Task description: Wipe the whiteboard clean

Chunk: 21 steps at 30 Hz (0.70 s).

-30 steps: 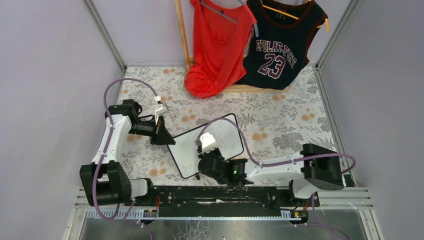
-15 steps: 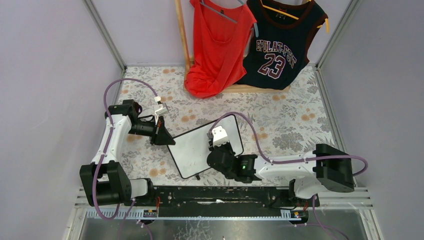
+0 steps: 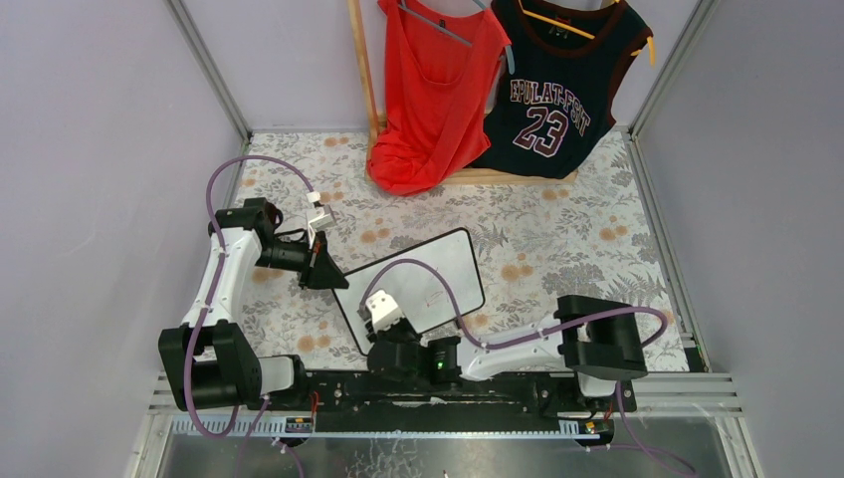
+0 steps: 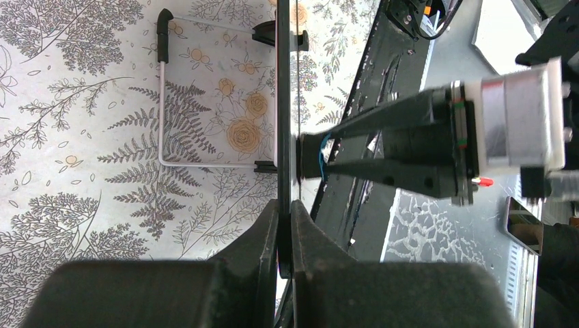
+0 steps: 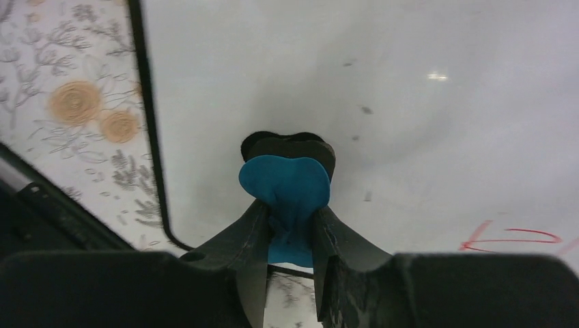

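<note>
A: The left gripper (image 4: 285, 212)?
B: Clamped tight on the whiteboard (image 4: 283, 102), one black finger on each side of the thin frame. Seen edge-on from the left wrist.
A: And the right gripper (image 5: 290, 219)?
B: Closed around a blue eraser (image 5: 287, 188), squeezed between the two fingers and pressed against the white surface, close to a rounded corner of the frame.
A: Where on the table, the whiteboard?
B: Set askew on the floral tablecloth (image 3: 557, 229), between the two arms, nearer the front edge than the back. Pinched at its left corner by the left gripper, covered at its near-left corner by the wrist of the right arm (image 3: 508, 349).
A: Anything on the surface?
B: Mostly white. A few grey specks, plus red marker strokes (image 5: 519, 238) off to the right of the eraser, apart from it, low in the right wrist view.
A: Beside the board, from the left wrist?
B: A white wire stand (image 4: 160, 102) with black tips, resting on the cloth.
A: At the back?
B: A wooden rack (image 3: 361, 70) against the far wall, with a red top (image 3: 433, 90) and a dark number 23 jersey (image 3: 552, 90) hanging from it.
</note>
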Each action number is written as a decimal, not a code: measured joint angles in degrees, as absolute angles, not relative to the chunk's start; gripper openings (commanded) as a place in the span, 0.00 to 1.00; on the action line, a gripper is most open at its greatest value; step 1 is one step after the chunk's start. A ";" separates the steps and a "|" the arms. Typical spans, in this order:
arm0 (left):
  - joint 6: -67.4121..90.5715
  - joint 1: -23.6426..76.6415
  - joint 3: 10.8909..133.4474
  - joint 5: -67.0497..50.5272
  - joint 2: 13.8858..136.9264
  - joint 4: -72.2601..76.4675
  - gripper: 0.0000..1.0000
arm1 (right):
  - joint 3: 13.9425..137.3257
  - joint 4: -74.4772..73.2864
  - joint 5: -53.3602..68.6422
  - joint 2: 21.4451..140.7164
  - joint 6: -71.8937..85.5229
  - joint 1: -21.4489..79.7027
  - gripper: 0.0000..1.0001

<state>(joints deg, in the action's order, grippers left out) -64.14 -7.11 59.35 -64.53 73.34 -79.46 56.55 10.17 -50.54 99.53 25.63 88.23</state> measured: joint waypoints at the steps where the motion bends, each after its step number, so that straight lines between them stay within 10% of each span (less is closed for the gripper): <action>1: -64.23 -7.11 59.35 -64.55 73.34 -79.53 0.00 | 57.06 10.70 -49.87 100.40 25.76 88.64 0.00; 21: -65.30 -7.09 59.37 -64.90 73.34 -80.16 0.00 | 48.40 9.19 -51.64 94.98 31.77 87.74 0.00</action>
